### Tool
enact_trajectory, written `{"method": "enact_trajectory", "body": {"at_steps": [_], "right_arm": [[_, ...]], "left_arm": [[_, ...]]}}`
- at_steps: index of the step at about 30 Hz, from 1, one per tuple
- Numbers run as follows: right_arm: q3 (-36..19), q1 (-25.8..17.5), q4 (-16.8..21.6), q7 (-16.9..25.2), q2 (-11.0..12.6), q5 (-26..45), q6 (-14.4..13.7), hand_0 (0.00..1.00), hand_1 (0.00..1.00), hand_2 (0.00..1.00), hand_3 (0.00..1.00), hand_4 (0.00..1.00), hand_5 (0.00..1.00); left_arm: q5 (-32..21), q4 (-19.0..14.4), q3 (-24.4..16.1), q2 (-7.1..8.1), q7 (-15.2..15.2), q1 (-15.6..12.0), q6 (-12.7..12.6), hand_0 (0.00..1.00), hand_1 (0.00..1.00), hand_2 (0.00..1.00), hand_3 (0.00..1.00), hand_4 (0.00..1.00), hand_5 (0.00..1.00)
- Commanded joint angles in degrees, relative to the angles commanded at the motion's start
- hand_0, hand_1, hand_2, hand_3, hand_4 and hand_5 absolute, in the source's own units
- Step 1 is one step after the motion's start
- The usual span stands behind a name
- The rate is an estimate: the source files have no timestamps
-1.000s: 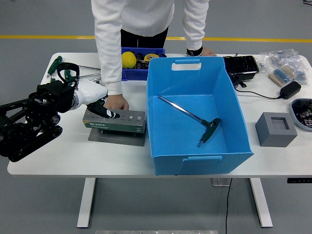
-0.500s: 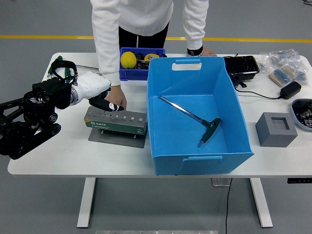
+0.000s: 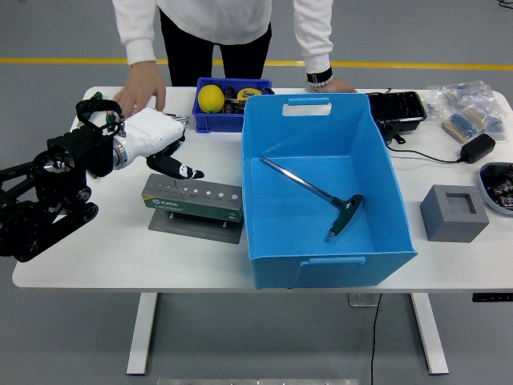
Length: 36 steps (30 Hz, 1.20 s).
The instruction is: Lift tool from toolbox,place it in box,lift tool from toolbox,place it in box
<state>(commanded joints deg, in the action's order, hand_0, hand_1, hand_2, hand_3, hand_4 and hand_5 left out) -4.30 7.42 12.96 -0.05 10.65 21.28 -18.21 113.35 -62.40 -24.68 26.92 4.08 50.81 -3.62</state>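
One T-handle tool, one blue box

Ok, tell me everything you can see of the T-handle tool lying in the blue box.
The T-handle tool lies flat on the floor of the blue box, alone in it. It has a long, thin, silver metal shaft running diagonally from the box's far left towards its near right, ending in a dark green crossbar grip that looks like plastic or rubber. A short metal stub sticks out below the grip towards the near wall. Nothing touches it but the box floor; neither hand is near it.
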Motion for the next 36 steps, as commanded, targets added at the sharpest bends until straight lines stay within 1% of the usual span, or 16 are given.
{"method": "enact_trajectory", "body": {"at_steps": [4, 5, 9, 10, 11, 14, 16, 17, 19, 22, 23, 28, 30, 32, 36], "right_arm": [[-0.1, 0.0, 0.0, 0.0, 0.0, -0.1, 0.0, 0.694, 0.671, 0.727, 0.553, 0.789, 0.689], [-0.1, 0.0, 0.0, -0.1, 0.0, -0.2, 0.0, 0.694, 0.671, 0.727, 0.552, 0.789, 0.688], [-0.3, -0.1, 0.0, -0.1, -0.1, -0.4, -0.1, 0.694, 0.671, 0.727, 0.552, 0.789, 0.688], [-0.3, -0.1, 0.0, -0.2, -0.1, -0.4, -0.1, 0.694, 0.671, 0.727, 0.552, 0.789, 0.688], [-0.3, -0.2, 0.0, -0.2, -0.1, -0.5, -0.1, 0.694, 0.671, 0.727, 0.552, 0.789, 0.688], [-0.3, -0.3, 0.0, -0.2, -0.1, -0.4, -0.1, 0.694, 0.671, 0.727, 0.552, 0.789, 0.688], [-0.3, -0.3, 0.0, -0.2, -0.1, -0.4, -0.1, 0.694, 0.671, 0.727, 0.552, 0.789, 0.688], [-0.3, -0.3, 0.0, -0.2, -0.2, -0.4, -0.1, 0.696, 0.672, 0.727, 0.552, 0.789, 0.688], [-0.3, -0.4, 0.0, -0.2, -0.2, -0.5, -0.1, 0.696, 0.672, 0.727, 0.552, 0.789, 0.688], [-0.3, -0.4, 0.0, -0.2, -0.2, -0.4, -0.1, 0.696, 0.672, 0.727, 0.552, 0.789, 0.688], [-0.4, -0.5, 0.0, -0.2, -0.2, -0.5, -0.1, 0.694, 0.671, 0.727, 0.552, 0.789, 0.688], [-0.5, -0.6, 0.0, -0.2, -0.3, -0.6, -0.1, 0.694, 0.671, 0.727, 0.552, 0.789, 0.688], [-0.6, -0.6, 0.0, -0.3, -0.3, -0.9, -0.2, 0.694, 0.672, 0.728, 0.552, 0.789, 0.687], [-0.7, -0.7, 0.0, -0.3, -0.3, -1.0, -0.1, 0.694, 0.672, 0.728, 0.552, 0.789, 0.687], [-0.7, -0.7, 0.0, -0.4, -0.3, -1.0, -0.2, 0.694, 0.672, 0.728, 0.552, 0.788, 0.686]], "left_arm": [[-0.4, -1.3, -1.1, 0.3, -0.2, -0.5, -2.8, 0.125, 0.002, 0.05, 0.043, 0.988, 0.628], [-0.7, -1.9, -1.6, 0.39, -0.3, -0.6, -3.2, 0.11, 0.002, 0.038, 0.041, 0.84, 0.436], [-1.3, -4.4, -3.3, 0.81, -0.5, -1.1, -4.0, 0.11, 0.002, 0.038, 0.041, 0.84, 0.436], [-1.4, -5.2, -3.9, 0.96, -0.8, -1.2, -4.7, 0.11, 0.002, 0.038, 0.041, 0.84, 0.436], [-1.5, -5.7, -4.3, 1.05, -1.3, -1.3, -5.5, 0.062, 0.002, 0.028, 0.045, 0.789, 0.412], [-2.0, -7.6, -5.6, 1.33, -2.3, -1.7, -8.9, 0.062, 0.002, 0.028, 0.045, 0.789, 0.412], [-2.1, -8.8, -6.4, 1.48, -3.1, -1.9, -10.3, 0.062, 0.002, 0.028, 0.045, 0.789, 0.412], [-2.1, -9.2, -6.7, 1.53, -3.4, -2.0, -10.6, 0.048, 0.002, 0.01, 0.043, 0.784, 0.429], [-2.0, -10.3, -7.4, 1.72, -3.7, -2.2, -11.0, 0.048, 0.002, 0.01, 0.043, 0.784, 0.429], [-1.5, -11.9, -8.4, 2.06, -3.7, -2.3, -10.9, 0.048, 0.002, 0.01, 0.043, 0.784, 0.429], [-1.3, -12.4, -8.8, 2.17, -3.6, -2.3, -10.8, 0.046, 0.002, 0.01, 0.04, 0.767, 0.454], [-1.1, -15.8, -11.7, 2.44, -3.5, -2.8, -10.8, 0.046, 0.002, 0.01, 0.04, 0.767, 0.454], [-1.3, -17.4, -13.1, 2.17, -3.6, -3.1, -11.3, 0.046, 0.002, 0.008, 0.038, 0.768, 0.456], [-1.7, -18.9, -14.4, 1.58, -3.8, -3.6, -12.0, 0.046, 0.002, 0.008, 0.038, 0.768, 0.456], [-2.6, -20.9, -15.9, -0.18, -3.9, -4.8, -12.9, 0.047, 0.002, 0.008, 0.037, 0.769, 0.457]]}}
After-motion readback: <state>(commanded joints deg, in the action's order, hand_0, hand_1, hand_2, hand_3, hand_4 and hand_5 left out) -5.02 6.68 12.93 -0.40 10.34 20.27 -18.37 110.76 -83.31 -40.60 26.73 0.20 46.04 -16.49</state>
